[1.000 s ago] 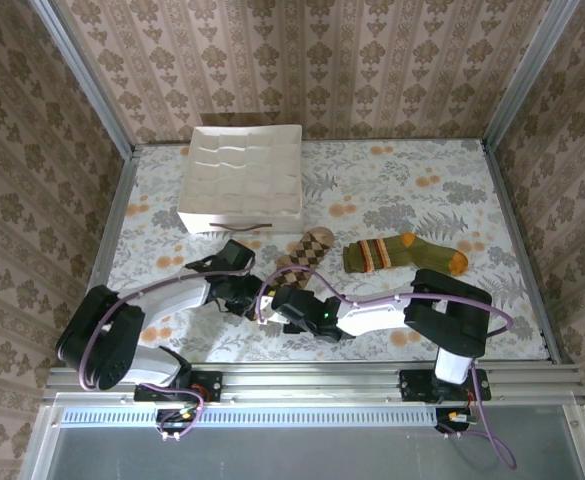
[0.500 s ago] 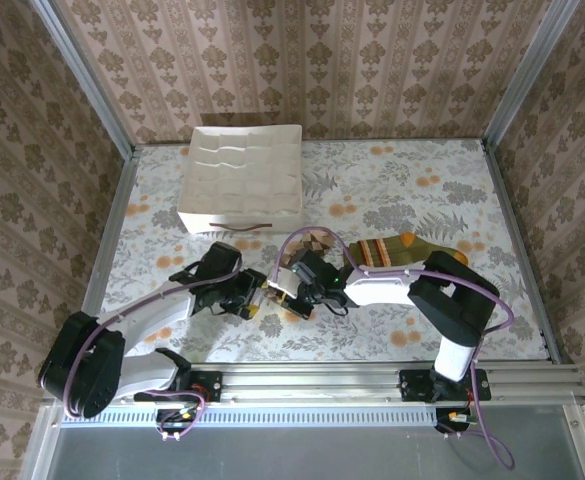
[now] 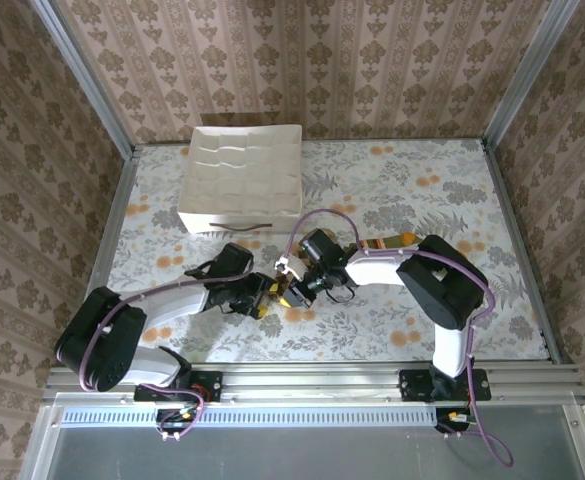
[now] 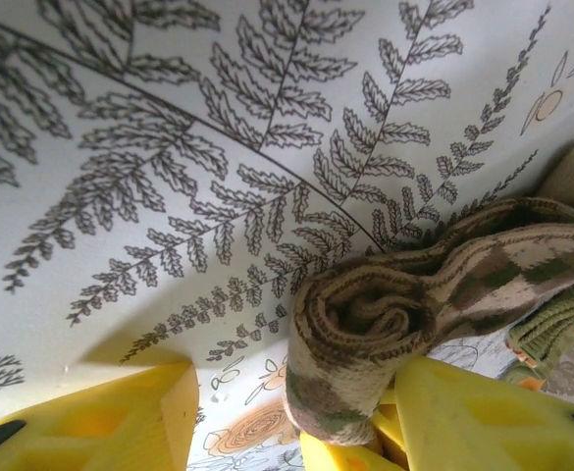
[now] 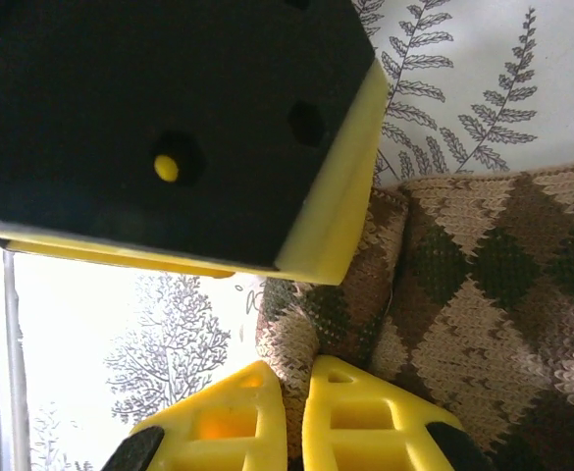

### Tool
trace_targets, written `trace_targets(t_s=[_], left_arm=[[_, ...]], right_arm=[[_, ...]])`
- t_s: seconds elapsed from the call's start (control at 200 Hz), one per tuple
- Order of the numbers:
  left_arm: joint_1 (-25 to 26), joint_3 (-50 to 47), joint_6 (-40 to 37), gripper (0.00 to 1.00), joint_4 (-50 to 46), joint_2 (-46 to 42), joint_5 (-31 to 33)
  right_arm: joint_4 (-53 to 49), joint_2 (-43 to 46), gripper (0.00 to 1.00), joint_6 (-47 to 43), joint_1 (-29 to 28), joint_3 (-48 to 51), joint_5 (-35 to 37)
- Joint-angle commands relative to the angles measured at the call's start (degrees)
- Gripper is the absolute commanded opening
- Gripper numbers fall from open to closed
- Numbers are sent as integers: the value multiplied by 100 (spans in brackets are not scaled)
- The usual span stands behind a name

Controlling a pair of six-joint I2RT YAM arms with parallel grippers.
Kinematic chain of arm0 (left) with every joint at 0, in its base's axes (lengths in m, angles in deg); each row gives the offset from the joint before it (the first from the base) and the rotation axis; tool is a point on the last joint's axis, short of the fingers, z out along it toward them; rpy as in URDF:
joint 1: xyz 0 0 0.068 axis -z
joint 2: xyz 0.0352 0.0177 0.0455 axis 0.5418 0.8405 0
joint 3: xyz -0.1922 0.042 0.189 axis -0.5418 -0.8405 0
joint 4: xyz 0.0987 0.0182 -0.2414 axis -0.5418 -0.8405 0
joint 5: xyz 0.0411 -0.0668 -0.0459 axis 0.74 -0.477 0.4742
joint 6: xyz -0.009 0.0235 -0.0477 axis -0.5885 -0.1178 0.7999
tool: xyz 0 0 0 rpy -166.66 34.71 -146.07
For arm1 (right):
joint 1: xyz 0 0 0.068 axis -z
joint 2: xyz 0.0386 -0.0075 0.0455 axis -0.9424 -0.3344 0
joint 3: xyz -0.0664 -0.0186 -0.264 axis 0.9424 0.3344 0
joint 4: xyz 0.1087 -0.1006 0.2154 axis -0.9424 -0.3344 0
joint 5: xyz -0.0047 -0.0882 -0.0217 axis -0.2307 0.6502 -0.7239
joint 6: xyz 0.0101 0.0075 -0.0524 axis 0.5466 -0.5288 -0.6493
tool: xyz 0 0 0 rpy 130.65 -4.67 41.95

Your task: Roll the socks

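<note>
Socks on the table (image 4: 169, 147): left jaws stand half open around the argyle sock's (image 4: 365, 329) rolled end, which touches one finger (image 4: 483, 412); right jaws pinch shut on its edge; green sock (image 4: 551, 329) lies well off beyond the right jaws.

Rolled argyle sock (image 4: 365, 329) between parted yellow fingers (image 4: 120, 417)

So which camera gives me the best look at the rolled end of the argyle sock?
Left wrist: the argyle sock shows its coiled end face-on, spiral layers clear. Right wrist shows its flat diamond knit close up; the top camera has it small and largely covered.
</note>
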Motion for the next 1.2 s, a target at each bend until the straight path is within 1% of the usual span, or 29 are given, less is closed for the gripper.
trace_targets(t_s=[0.0, 0.115, 0.225, 0.27, 0.325, 0.39, 0.4, 0.43, 0.495, 0.53, 0.565, 0.585, 0.605, 0.695, 0.755, 0.805, 0.865, 0.965, 1.04, 1.1, 1.195], left_arm=[[80, 199, 114, 54, 314, 246, 53], [140, 228, 160, 52, 351, 350, 131], [177, 263, 173, 44, 345, 469, 188], [187, 263, 186, 37, 316, 511, 178], [219, 241, 229, 25, 162, 472, 189], [262, 228, 303, 11, -308, 351, 212], [270, 228, 312, 7, -407, 323, 212], [282, 228, 345, 0, -661, 263, 213], [308, 211, 409, 0, -1211, 95, 186], [326, 211, 456, 0, -1512, -7, 190], [345, 203, 532, 0, -1756, -129, 209], [353, 202, 577, 0, -1899, -199, 223], [363, 202, 614, 0, -1997, -257, 236], [348, 275, 780, 0, -2533, -434, 231], [327, 355, 812, 0, -2736, -437, 213], [328, 403, 849, 0, -2831, -394, 196], [317, 389, 885, 0, -2803, -318, 142], [289, 303, 957, 0, -2675, -170, 4], [260, 290, 910, 0, -2656, -97, -17], [233, 294, 873, 0, -2668, -52, -17], [190, 272, 811, 0, -2652, -8, -25]], right_arm=[[-789, -370, 0, 221, -13, 50, -313], [-768, -434, 0, 298, 16, 49, -450], [-722, -443, 0, 356, 19, 62, -533], [-730, -444, 0, 373, 38, 62, -525], [-742, -435, 0, 373, 48, 72, -532], [-741, -403, 0, 349, 43, 88, -510], [-743, -393, 0, 343, 49, 95, -515], [-738, -362, 0, 325, 51, 110, -518], [-764, -199, 0, 263, 26, 137, -398], [-707, -22, 9, 202, -9, 206, -255], [-574, 257, 22, 100, -78, 353, 15], [-448, 468, 29, 31, -145, 476, 256], [-287, 717, 33, -67, -234, 642, 541], [668, 1911, 46, -641, -831, 1511, 1961], [908, 2392, 54, -1067, -1333, 1780, 2957], [697, 2524, 55, -1310, -1666, 1719, 3442], [531, 2466, 55, -1546, -2139, 1598, 4162], [793, 2207, 55, -1832, -2712, 1554, 4840], [875, 1899, 55, -1919, -2908, 1362, 5161], [935, 1645, 54, -1946, -2943, 1199, 5400], [1093, 1438, 53, -2046, -2944, 1049, 5420]])
